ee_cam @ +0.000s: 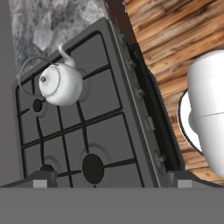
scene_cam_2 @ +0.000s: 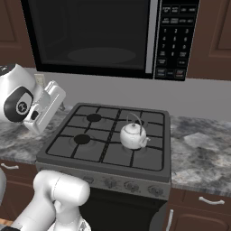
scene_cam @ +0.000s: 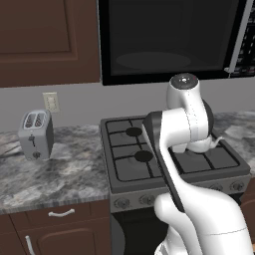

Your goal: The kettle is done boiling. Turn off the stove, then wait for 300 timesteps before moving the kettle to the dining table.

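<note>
1. I am seeing a grey two-slot toaster [scene_cam: 36, 133] sitting on the grey marbled worktop [scene_cam: 60, 172].
2. I am seeing a black built-in microwave [scene_cam_2: 108, 36] hanging between dark brown wooden cabinets [scene_cam: 47, 40].

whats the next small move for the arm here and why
Probably hold the arm still and wait, since the stove is already off. The hand hangs high above the grates, touching nothing, and the kettle sits on a right-hand burner, so the wait comes first.
</note>
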